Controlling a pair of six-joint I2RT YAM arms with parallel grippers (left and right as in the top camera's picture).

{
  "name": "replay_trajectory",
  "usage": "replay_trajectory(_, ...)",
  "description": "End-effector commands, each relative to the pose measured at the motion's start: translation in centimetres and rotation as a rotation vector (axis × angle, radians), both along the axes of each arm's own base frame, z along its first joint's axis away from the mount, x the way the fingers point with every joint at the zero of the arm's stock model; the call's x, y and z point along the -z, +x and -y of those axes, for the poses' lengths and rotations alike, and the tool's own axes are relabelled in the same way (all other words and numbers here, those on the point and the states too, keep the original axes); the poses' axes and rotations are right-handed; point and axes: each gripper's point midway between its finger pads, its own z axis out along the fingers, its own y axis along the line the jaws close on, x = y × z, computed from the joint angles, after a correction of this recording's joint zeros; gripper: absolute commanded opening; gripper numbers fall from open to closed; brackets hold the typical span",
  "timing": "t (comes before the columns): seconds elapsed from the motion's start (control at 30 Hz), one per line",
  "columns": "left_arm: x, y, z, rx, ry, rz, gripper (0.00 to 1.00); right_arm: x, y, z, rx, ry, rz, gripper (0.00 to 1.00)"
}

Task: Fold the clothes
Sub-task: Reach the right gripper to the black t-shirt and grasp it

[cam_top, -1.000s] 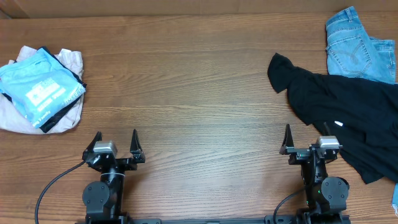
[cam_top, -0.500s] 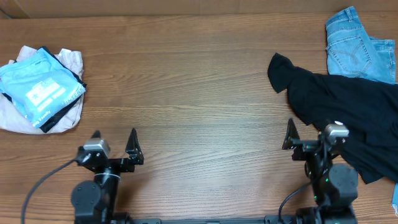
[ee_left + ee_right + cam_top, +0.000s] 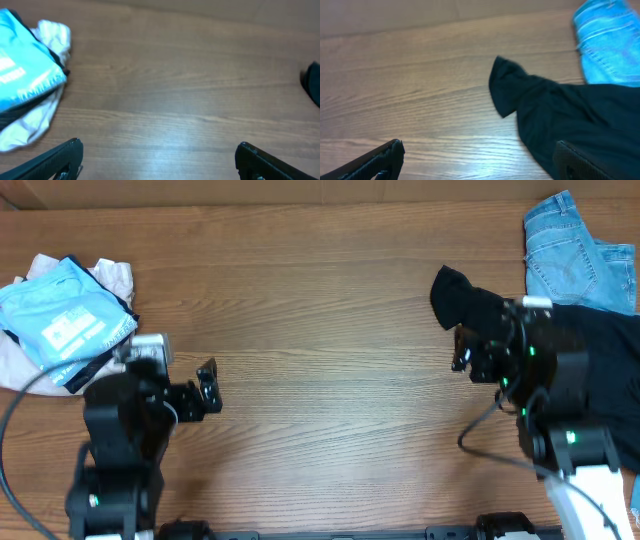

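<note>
The clothes, a black T-shirt (image 3: 600, 370), lie crumpled at the right of the table, with one sleeve (image 3: 455, 295) sticking out to the left. In the right wrist view the T-shirt (image 3: 560, 115) fills the lower right, and its right fingertip (image 3: 570, 152) is over the fabric. My right gripper (image 3: 497, 345) hangs open above the shirt's left part, its jaws wide (image 3: 479, 145) and empty. Open as well, my left gripper (image 3: 190, 380) is over bare wood at the left (image 3: 159, 146), far from the shirt, whose dark edge (image 3: 312, 85) shows at that view's right border.
Light-blue jeans (image 3: 575, 255) lie at the far right behind the shirt. A sky-blue garment with white print (image 3: 65, 320) rests on a pale cloth (image 3: 40, 375) at the far left, just left of my left arm. The wooden table (image 3: 320, 330) stretches between them.
Both arms have lifted from the front edge and moved toward the far side. The right gripper now hangs over the shirt's left part. The left one has come closer to the sky-blue garment.
</note>
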Motion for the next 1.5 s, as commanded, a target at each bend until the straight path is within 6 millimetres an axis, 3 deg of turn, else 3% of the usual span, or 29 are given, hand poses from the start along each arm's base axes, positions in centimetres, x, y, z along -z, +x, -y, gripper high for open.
replay_trajectory(0.0, -1.4, 0.8, 0.8, 0.053, -0.004, -0.021, 1.0, -0.7, 1.7, -1.0, -0.058, 0.0, 0.004, 1.0)
replay_trajectory(0.13, -0.5, 1.1, 1.0, 0.059, -0.012, -0.069, 1.0, 2.6, 4.2, 1.5, 0.032, -0.085, -0.067, 1.0)
replay_trajectory(0.27, 0.2, 1.4, 0.9, 0.06, -0.014, -0.095, 1.0, 8.6, 5.5, 3.4, 0.095, -0.13, -0.232, 1.0)
replay_trajectory(0.33, 0.5, 1.5, 0.9, 0.059, -0.014, -0.103, 1.0, 11.1, 6.1, 3.6, 0.096, -0.134, -0.284, 0.92)
replay_trajectory(0.43, 0.6, 1.6, 0.9, 0.059, -0.014, -0.108, 1.0, 12.9, 7.6, 4.3, 0.129, -0.165, -0.287, 0.87)
replay_trajectory(0.6, 0.6, 1.6, 0.9, 0.059, -0.014, -0.107, 1.0, 14.0, 9.2, 4.6, 0.141, -0.172, -0.26, 0.83)
replay_trajectory(0.9, 0.6, 1.6, 0.9, 0.059, -0.014, -0.107, 1.0, 18.2, 8.5, 5.7, 0.178, -0.228, -0.37, 0.79)
replay_trajectory(1.07, 0.6, 1.6, 0.9, 0.059, -0.014, -0.107, 1.0, 19.7, 8.2, 5.7, 0.179, -0.227, -0.408, 0.61)
replay_trajectory(1.23, 0.6, 1.6, 0.9, 0.059, -0.014, -0.107, 1.0, 19.6, 8.4, 5.7, 0.179, -0.226, -0.402, 0.24)
replay_trajectory(1.3, 0.6, 1.6, 0.9, 0.059, -0.014, -0.107, 1.0, 19.6, 8.4, 5.7, 0.179, -0.226, -0.403, 0.04)
replay_trajectory(1.47, 0.6, 1.7, 0.9, 0.059, -0.013, -0.105, 1.0, 18.4, 9.0, 5.0, 0.166, -0.226, -0.379, 0.04)
